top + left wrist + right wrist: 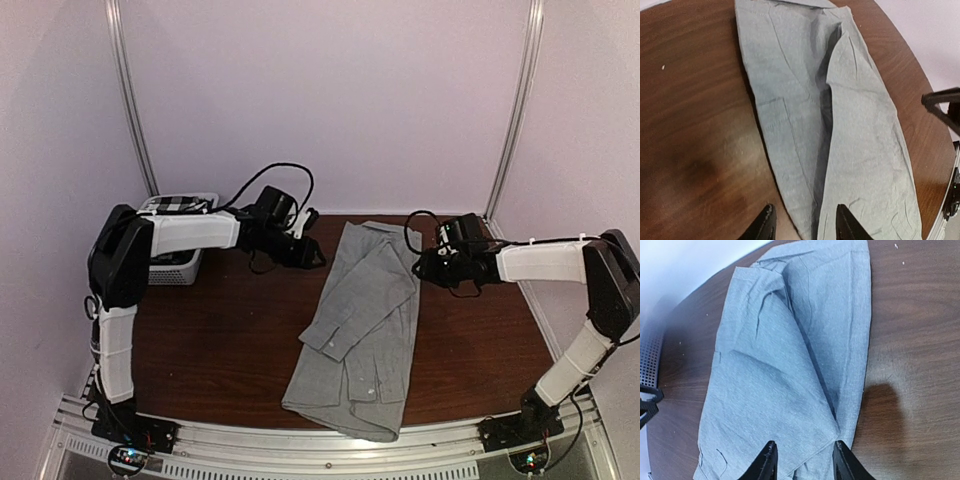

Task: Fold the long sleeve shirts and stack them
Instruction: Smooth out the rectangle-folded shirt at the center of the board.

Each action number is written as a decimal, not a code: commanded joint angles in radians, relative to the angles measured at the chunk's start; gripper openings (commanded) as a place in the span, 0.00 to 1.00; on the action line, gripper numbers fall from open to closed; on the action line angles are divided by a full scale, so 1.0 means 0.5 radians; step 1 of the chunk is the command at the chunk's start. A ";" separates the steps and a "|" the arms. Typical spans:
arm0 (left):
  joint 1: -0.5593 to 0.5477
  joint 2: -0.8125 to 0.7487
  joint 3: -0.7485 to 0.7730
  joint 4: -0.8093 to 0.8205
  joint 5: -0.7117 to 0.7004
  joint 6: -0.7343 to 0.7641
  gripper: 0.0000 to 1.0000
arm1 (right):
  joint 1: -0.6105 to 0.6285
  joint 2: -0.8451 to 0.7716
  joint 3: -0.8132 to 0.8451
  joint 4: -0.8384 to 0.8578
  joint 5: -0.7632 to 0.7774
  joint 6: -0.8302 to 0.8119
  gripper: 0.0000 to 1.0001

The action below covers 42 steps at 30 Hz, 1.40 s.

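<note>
While the light grey shirt [360,320] is lying lengthwise down the middle of the table [220,340], its sides and both sleeves are sitting turned in over the body, so the narrowing folds look done. It is lying as a long strip, though, so the crosswise folds that would make it a compact packet are, by my reading, what is waiting next. The checked shirt [176,203] is showing at the top of the white basket [172,268] at the far left, apparently untouched, and nothing is stacked yet.

The left gripper [303,247] is hovering beside the shirt's far end, its fingers [765,226] spread and holding nothing. The right gripper [425,266] is doing likewise on the other side, its fingers [768,462] apart and empty.

The count is two shirts — one grey, one checked — one basket and two grippers.
</note>
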 commanded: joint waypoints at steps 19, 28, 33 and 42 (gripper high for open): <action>-0.181 -0.456 -0.990 0.068 0.209 -0.112 0.38 | 0.159 -0.108 0.080 -0.128 0.077 -0.091 0.43; -0.286 -0.455 -0.939 0.007 0.220 -0.136 0.12 | 0.219 -0.134 0.014 -0.106 0.092 -0.062 0.43; -0.331 -0.481 -0.889 -0.065 0.238 -0.150 0.00 | 0.229 -0.156 -0.031 -0.082 0.093 -0.053 0.43; -0.344 -0.584 -0.930 -0.198 0.360 -0.156 0.00 | 0.250 -0.190 -0.008 -0.162 0.092 -0.100 0.43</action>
